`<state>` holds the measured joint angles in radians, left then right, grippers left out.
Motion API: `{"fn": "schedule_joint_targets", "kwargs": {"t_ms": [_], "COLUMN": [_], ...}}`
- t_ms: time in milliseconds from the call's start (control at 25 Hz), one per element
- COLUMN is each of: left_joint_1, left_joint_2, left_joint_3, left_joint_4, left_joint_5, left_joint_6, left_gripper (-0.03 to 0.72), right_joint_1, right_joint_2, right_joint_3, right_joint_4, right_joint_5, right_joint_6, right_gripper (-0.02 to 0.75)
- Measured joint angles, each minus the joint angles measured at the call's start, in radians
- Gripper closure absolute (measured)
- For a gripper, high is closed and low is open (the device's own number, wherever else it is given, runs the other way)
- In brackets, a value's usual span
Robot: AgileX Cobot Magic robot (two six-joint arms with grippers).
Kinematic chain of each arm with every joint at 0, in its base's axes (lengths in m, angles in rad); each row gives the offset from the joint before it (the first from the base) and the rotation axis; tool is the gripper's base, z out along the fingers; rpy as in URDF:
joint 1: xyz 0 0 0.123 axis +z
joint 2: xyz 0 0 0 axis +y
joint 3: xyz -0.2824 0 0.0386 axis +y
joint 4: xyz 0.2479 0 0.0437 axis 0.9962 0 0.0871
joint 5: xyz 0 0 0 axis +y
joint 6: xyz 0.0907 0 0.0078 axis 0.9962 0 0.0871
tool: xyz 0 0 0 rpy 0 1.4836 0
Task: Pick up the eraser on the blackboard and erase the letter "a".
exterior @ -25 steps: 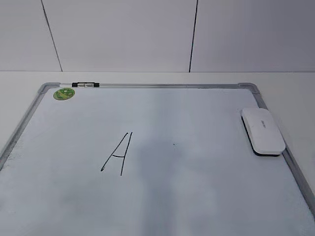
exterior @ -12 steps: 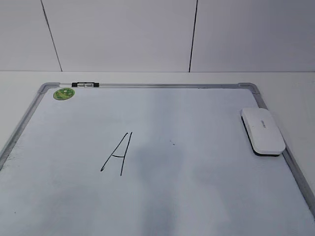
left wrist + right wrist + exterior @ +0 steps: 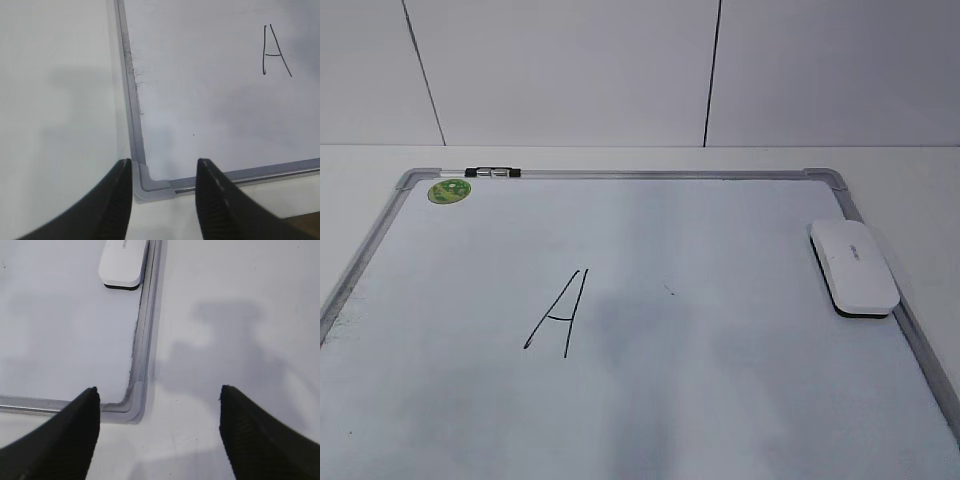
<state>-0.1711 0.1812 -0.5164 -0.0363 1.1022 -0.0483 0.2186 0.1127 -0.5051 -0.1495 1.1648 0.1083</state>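
The eraser point(image 3: 853, 267) lies flat on the blackboard point(image 3: 720, 400), against its right edge and closer to the far right corner than to the near one. Its white glossy top faces up with small grey lettering on it, and a strip of dark felt shows along its near end. In the right wrist view the eraser point(image 3: 123, 262) sits just beside the right frame rail, its dark underside resting on the white surface. The board lies flat on the white counter point(image 3: 920, 180), its silver-grey frame running round it with grey plastic corners. A round green sticker point(image 3: 449, 190) sits in the far left corner of the board, and a small black and silver clip point(image 3: 491, 173) rests on the far frame rail just beside it. A tall angular capital "A" point(image 3: 558, 312) in black marker stands left of the board's middle, well apart from the eraser. No small letter "a" can be made out on the board; only a tiny dark speck shows to the right of the capital.

The left gripper point(image 3: 162, 172) hovers over the near left corner of the board, its dark fingers point(image 3: 117, 200) moderately apart with nothing between them. The right gripper point(image 3: 157, 397) hovers over the near right corner, its fingers point(image 3: 250, 435) spread wide and empty, well short of the eraser.
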Motion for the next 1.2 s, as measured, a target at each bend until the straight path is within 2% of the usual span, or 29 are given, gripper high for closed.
{"fn": "schedule_joint_targets", "kwargs": {"t_ms": [640,920,1200], "left_joint_1": [0.000,0.000,0.000], "left_joint_2": [0.000,-0.003,-0.108], "left_joint_3": [0.000,0.000,0.000], "left_joint_4": [-0.005,-0.005,-0.006], "left_joint_5": [0.000,0.000,0.000], "left_joint_6": [0.000,0.000,0.000], "left_gripper": [0.370,0.409,0.431], "right_joint_1": [0.000,0.000,0.000], "right_joint_2": [0.000,-0.009,-0.115], "right_joint_3": [0.004,0.004,0.004], "right_joint_4": [-0.004,-0.004,-0.004], "right_joint_5": [-0.012,-0.014,-0.016], "right_joint_6": [-0.002,-0.004,-0.004], "right_gripper": [0.145,0.145,0.145]}}
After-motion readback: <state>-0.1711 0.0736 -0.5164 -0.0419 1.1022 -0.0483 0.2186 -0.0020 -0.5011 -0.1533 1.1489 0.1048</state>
